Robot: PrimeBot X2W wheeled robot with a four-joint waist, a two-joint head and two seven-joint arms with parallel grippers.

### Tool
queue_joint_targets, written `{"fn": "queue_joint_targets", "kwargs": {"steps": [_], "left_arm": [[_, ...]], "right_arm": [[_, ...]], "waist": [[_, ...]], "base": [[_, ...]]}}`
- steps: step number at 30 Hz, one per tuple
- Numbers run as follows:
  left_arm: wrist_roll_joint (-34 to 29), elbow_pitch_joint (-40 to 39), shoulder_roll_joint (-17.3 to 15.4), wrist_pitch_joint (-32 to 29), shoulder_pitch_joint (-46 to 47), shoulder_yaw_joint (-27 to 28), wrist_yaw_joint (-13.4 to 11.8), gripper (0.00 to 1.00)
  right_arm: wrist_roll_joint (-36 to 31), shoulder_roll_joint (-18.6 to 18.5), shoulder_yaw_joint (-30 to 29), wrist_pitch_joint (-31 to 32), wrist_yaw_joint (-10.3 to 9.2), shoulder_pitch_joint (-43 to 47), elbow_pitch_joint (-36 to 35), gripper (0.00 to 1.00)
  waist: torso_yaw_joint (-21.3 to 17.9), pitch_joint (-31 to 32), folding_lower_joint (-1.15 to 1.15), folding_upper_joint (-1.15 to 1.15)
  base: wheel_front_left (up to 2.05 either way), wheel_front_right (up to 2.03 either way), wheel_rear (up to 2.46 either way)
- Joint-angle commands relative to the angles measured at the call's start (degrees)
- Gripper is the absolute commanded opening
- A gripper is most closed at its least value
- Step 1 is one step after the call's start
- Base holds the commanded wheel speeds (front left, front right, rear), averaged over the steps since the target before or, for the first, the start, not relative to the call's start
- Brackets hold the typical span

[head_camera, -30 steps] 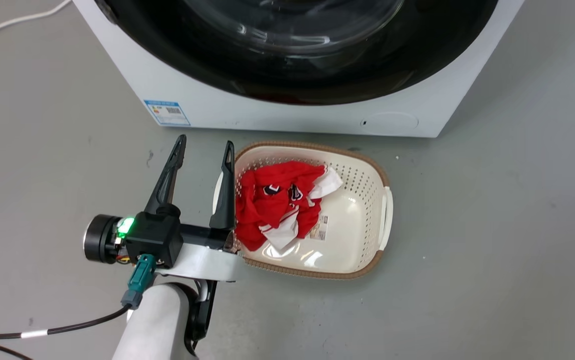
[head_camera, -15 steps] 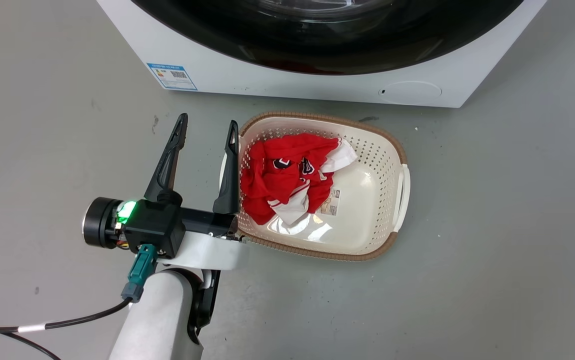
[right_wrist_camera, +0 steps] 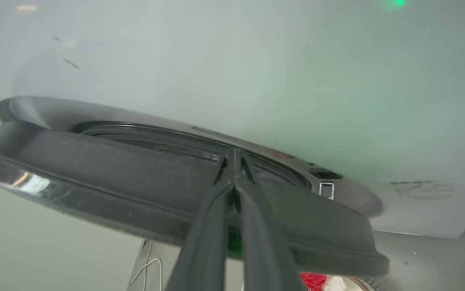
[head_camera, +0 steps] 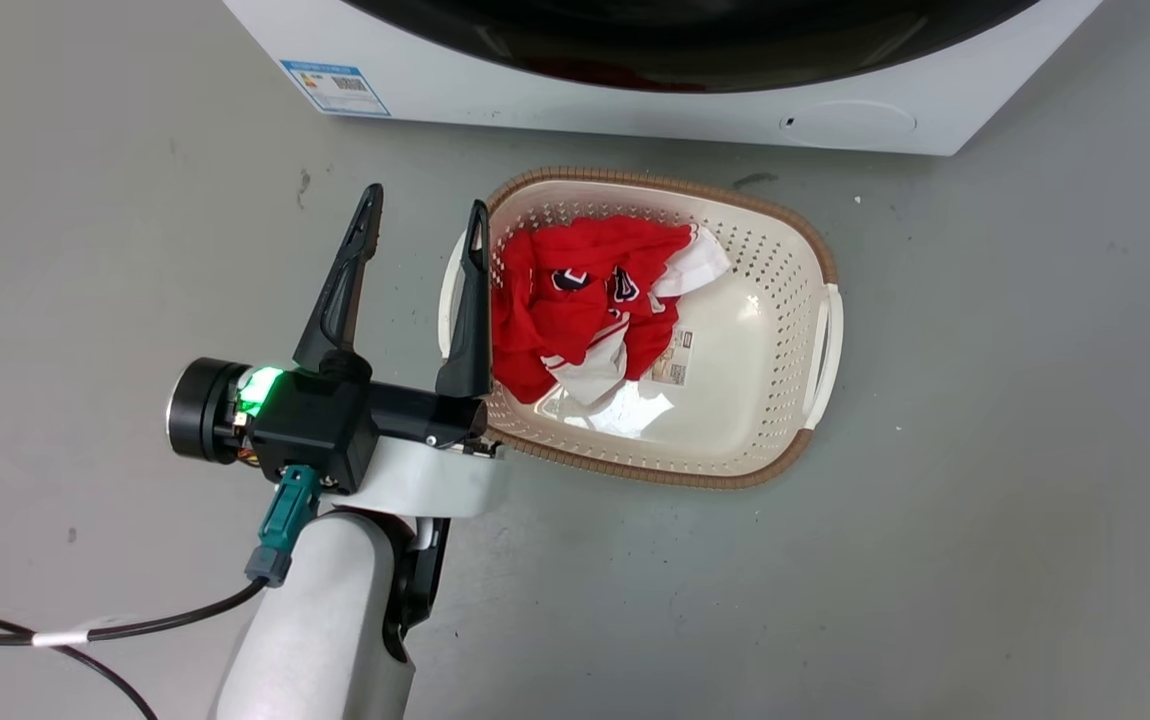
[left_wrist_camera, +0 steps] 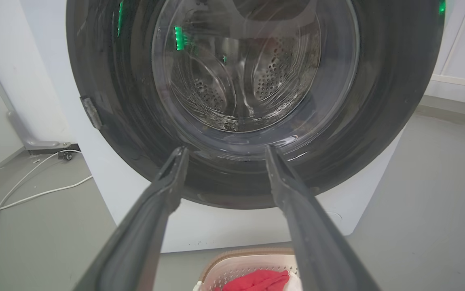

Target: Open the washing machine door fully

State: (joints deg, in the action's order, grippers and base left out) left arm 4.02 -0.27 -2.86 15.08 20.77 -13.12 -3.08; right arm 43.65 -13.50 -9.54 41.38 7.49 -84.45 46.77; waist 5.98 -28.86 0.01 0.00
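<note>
The washing machine [head_camera: 635, 105] is a white box at the top of the head view, with the lower rim of the glossy black washing machine door [head_camera: 685, 40] showing. My left gripper [head_camera: 424, 198] is open on the floor side, just left of the basket, holding nothing. In the left wrist view its fingers [left_wrist_camera: 225, 148] point at the door [left_wrist_camera: 378, 121] and its glass window, apart from it. In the right wrist view the door [right_wrist_camera: 115, 169] stands slightly off the white front [right_wrist_camera: 256, 72]. My right gripper [right_wrist_camera: 234, 155] is shut, its tips lying at the door's inner rim.
A cream basket [head_camera: 785, 300] holding red and white clothes [head_camera: 575, 300] sits on the grey floor just in front of the machine. A blue label [head_camera: 335, 85] and round cap [head_camera: 850, 118] mark the machine's lower front. A white cable [left_wrist_camera: 26, 198] lies on the floor at the left.
The head camera has tilted, so the machine and basket sit higher in the picture. The left gripper stays open beside the basket.
</note>
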Motion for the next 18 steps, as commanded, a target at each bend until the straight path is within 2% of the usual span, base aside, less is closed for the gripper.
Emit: {"fn": "queue_joint_targets", "kwargs": {"steps": [1,11,18], "left_arm": [[0.1,-0.2,0.0,0.1,1.1,-0.3,-0.3,1.0],[0.4,0.1,0.0,0.1,1.8,-0.4,-0.8,1.0],[0.6,0.7,0.0,0.1,1.4,-0.1,-0.9,1.0]], "right_arm": [[-0.3,0.8,0.1,1.1,0.0,-0.6,0.1,0.0],[1.2,1.1,-0.5,9.4,0.0,0.6,-2.3,0.0],[3.9,2.1,-1.6,18.4,0.0,3.4,-3.8,0.0]], "waist": [[0.1,-0.5,-0.01,0.0],[-0.1,-1.1,-0.01,0.0],[-0.6,0.5,-0.01,0.0]], "base": [[0.0,0.0,0.0],[0.0,0.0,0.0],[0.0,0.0,0.0]]}}
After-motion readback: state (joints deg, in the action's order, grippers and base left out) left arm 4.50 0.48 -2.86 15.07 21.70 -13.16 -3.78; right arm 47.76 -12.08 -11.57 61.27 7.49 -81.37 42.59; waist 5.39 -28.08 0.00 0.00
